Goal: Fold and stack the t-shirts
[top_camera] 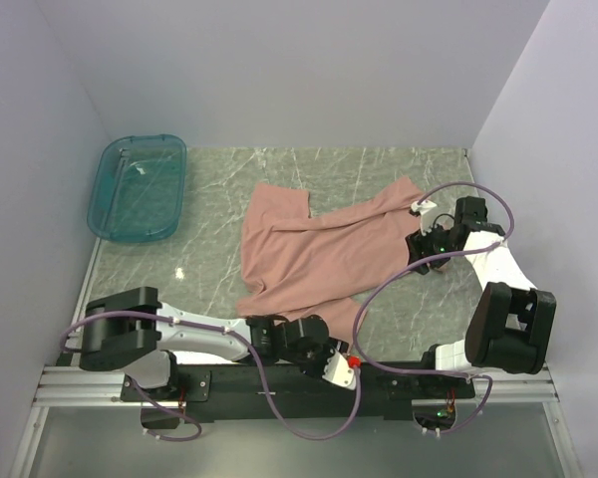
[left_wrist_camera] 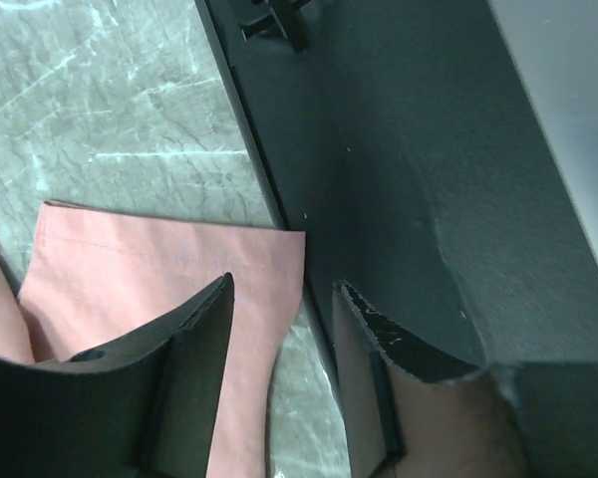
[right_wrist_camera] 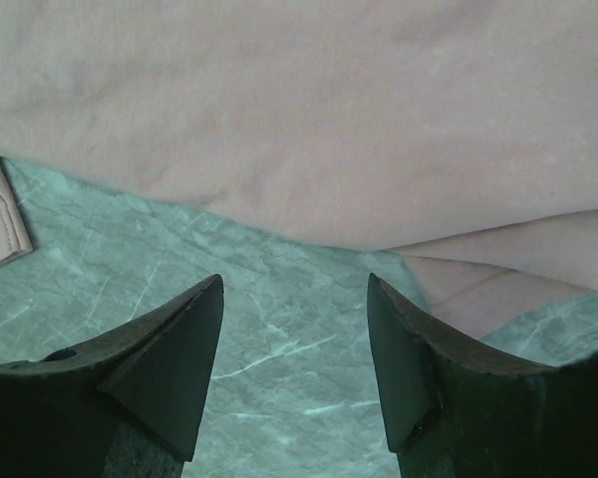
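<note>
Left gripper (left_wrist_camera: pixel 284 289): two dark, matte, wedge-shaped fingers, closest to the lens. Jaws part-open w/ a clear gap. A pink hem corner lies under one finger and reaches into the gap; can't tell if it's pinched.
Right gripper (right_wrist_camera: pixel 295 281): same dark wedge fingers. Jaws stand well apart w/ nothing between them, only bare stone below. The cloth edge lies just past the tips.
T-shirt (top_camera: pixel 319 249): dusty-pink, soft matte cotton w/ a stitched hem. It lies rumpled and unfolded at mid-table, its right side by the right gripper.
Table (top_camera: pixel 379 169): grey-green marble look w/ white veins, slightly glossy.
Tray (top_camera: pixel 140 189): teal see-through plastic, a rounded rectangle at back left, well apart from the shirt.
Base plate (left_wrist_camera: pixel 379 149): flat black panel along the near edge, just beside the hem corner.
</note>
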You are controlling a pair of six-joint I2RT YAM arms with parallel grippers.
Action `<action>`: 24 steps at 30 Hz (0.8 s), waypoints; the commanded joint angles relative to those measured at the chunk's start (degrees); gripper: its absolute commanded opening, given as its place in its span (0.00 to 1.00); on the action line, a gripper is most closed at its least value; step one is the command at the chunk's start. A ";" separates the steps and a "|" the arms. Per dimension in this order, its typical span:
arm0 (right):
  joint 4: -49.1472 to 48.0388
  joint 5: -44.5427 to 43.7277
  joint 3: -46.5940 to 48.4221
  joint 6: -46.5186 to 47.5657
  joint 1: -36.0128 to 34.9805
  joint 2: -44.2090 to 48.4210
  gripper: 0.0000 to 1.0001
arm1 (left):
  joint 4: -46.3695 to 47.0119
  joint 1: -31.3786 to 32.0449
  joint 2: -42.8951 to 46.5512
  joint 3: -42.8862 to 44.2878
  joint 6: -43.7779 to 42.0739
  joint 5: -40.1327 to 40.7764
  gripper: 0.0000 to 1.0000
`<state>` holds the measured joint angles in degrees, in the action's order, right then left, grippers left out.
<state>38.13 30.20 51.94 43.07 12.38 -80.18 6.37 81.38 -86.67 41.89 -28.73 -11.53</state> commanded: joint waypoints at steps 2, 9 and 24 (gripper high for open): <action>-0.86 2.06 -0.70 0.17 0.63 0.47 0.66 | 4.97 0.35 -3.14 3.46 0.69 1.15 0.48; -0.60 2.50 -0.61 0.17 0.80 1.08 0.66 | 6.90 0.35 -8.33 3.64 1.04 2.04 0.47; -0.25 2.85 -0.53 0.35 0.80 0.99 0.65 | 6.90 0.35 -10.72 3.11 1.75 3.09 0.01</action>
<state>38.20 31.99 51.31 43.09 12.80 -80.18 12.80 81.60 -98.13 44.71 -27.31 -9.06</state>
